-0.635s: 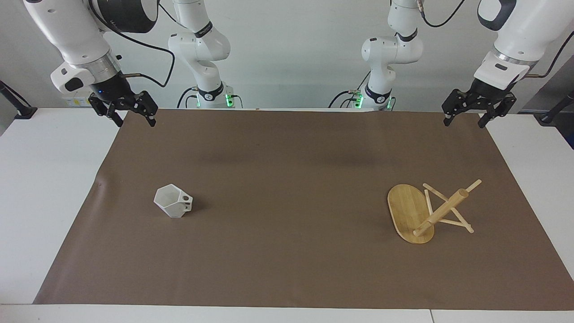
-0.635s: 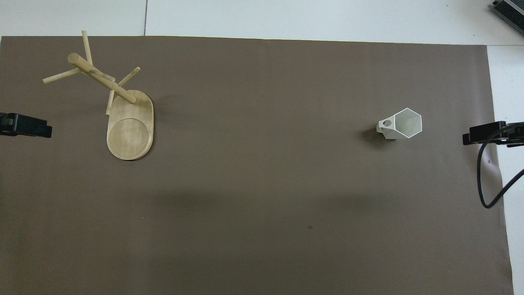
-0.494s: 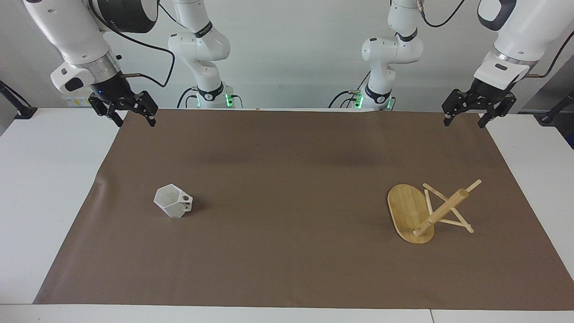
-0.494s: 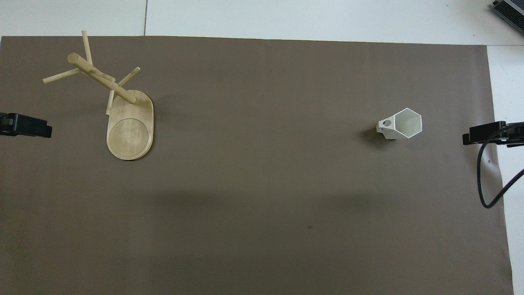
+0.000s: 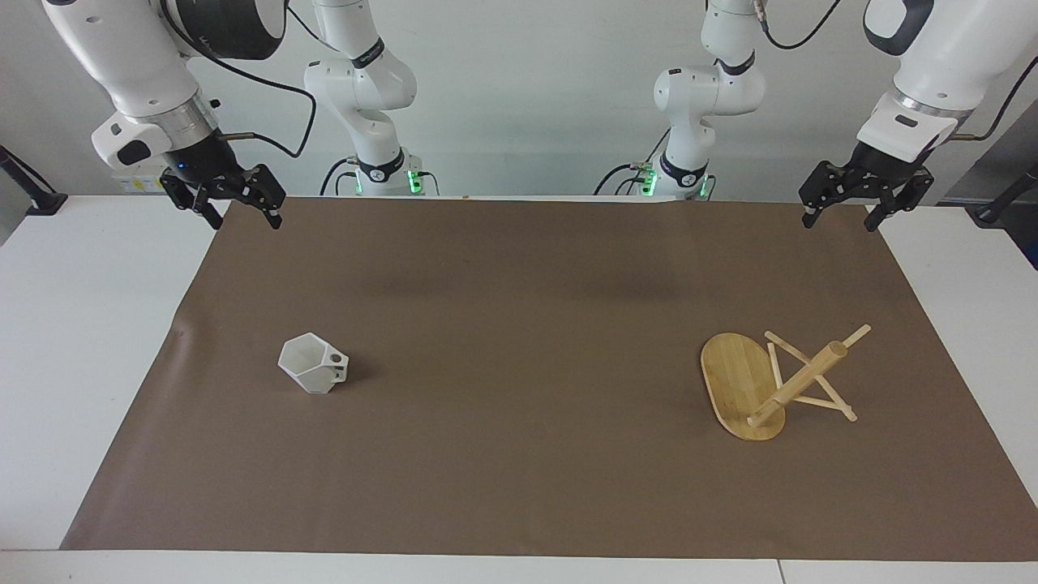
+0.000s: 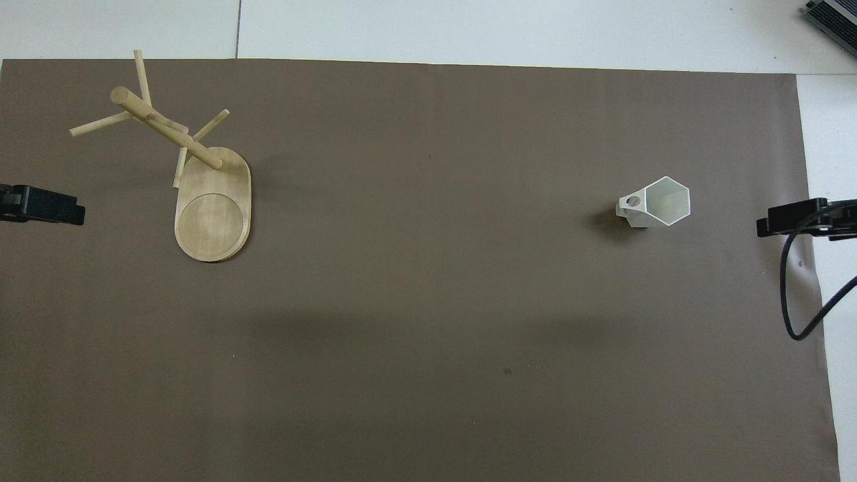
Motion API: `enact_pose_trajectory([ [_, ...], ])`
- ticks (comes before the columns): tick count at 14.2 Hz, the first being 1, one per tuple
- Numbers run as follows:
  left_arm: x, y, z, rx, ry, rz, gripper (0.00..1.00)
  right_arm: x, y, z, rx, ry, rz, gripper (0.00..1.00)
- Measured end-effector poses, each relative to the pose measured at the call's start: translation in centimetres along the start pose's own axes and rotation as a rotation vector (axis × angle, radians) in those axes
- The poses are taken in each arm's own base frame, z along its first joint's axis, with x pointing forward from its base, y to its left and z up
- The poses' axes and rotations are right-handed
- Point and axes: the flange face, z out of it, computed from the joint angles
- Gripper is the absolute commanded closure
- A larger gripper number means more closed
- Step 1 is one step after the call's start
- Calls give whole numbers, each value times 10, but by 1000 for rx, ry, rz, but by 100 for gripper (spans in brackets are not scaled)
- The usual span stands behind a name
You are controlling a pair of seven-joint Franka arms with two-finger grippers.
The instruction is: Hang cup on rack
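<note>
**Both grippers empty; cup and rack untouched**

Fingers: the right gripper (image 5: 242,209) hangs with its fingers spread wide and nothing between them, over the middle of the mat's edge at the right arm's end of the tabletop (image 5: 73,341). The left gripper (image 5: 839,215) is likewise spread wide and empty, over the middle of the mat's edge at the left arm's end. Both arms wait.

Cup (image 5: 313,363): stands upright on the brown mat (image 5: 519,324) toward the right arm's end, well apart from either gripper, mouth up, its handle turned toward the middle of the mat.

Rack (image 5: 762,381): stands on the mat toward the left arm's end, well apart from the cup, pegs free.

Handling judgement: the cup looks small, light and rigid, likely brittle if dropped. Its matte flat facets should give the fingers fair purchase. A hold across two facing walls at the rim, clear of the handle, would leave the handle's hole free for a peg.
</note>
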Motion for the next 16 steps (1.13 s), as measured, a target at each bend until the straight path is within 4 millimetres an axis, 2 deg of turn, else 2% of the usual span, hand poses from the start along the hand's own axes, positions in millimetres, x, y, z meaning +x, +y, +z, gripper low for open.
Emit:
enact_pose_trajectory([
  [16,0,0,0,0,0,0,0,1,4,-1,-41,7,-3,0],
])
